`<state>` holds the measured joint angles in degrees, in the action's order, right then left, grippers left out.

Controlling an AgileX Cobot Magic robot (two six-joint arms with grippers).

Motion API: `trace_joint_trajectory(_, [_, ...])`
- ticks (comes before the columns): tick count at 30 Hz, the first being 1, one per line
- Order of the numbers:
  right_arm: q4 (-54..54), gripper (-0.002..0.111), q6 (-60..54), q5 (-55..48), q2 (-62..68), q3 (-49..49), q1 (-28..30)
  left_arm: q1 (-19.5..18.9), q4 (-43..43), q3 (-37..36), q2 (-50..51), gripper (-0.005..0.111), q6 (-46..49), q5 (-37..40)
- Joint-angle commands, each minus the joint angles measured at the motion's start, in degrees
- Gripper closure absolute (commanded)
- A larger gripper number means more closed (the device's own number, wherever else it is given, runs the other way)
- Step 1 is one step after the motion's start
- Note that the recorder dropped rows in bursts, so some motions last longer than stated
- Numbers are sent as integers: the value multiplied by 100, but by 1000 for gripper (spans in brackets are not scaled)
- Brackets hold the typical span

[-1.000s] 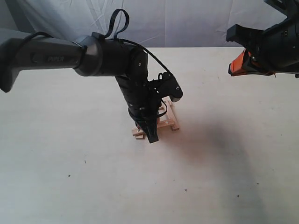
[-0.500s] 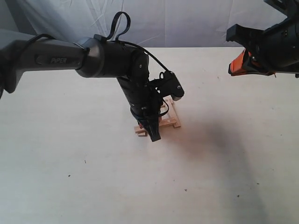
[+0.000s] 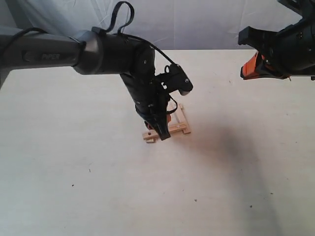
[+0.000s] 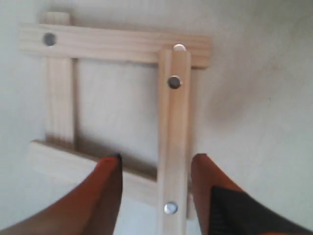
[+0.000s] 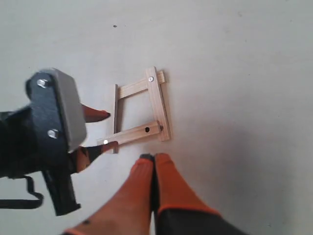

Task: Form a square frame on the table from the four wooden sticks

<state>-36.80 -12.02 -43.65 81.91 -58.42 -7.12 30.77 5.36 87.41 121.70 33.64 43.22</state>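
Counting four wooden sticks [image 4: 115,44], I saw them crossed into one square frame [image 5: 159,105] on the table [image 3: 74,172], directly beneath the left gripper [image 4: 156,161]. That gripper stood partly open, its fingers [image 4: 110,181] straddling one stick with a gap on either side. The right gripper [image 5: 154,159], its tips pressed together on nothing, hung well apart from the frame.
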Motion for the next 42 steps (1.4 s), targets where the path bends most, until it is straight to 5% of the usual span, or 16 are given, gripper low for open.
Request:
trace_joint_trajectory(1, [-41, 108, -435, 92, 284, -14, -93, -552, -674, 7, -710, 76, -1277, 737])
trace_joint_trajectory(4, [-69, 108, -650, 242, 588, -19, -335, -1105, -202, 7, -886, 92, -1533, 1070])
trace_joint_trajectory(6, [118, 108, -707, 300, 995, -251, -643, -1626, 839, -138, -889, 107, -1629, 1251])
trace_joint_trajectory(9, [460, 108, -534, 218, 1736, -934, -835, -1960, 1841, -743, -888, 107, -1443, 892])
trace_joint_trajectory(19, [757, 108, -372, 96, 3317, -1808, -939, -1643, 3054, -1930, -708, 107, -1055, -916])
trace_joint_trajectory(29, [2010, 108, 257, 350, 3730, -1870, -1359, -1361, 3769, -1939, -243, 107, -764, -1226])
trace_joint_trajectory(42, [1861, 108, 316, 301, 3866, -1870, -1557, -1294, 4195, -1939, -233, 107, -729, -1361])
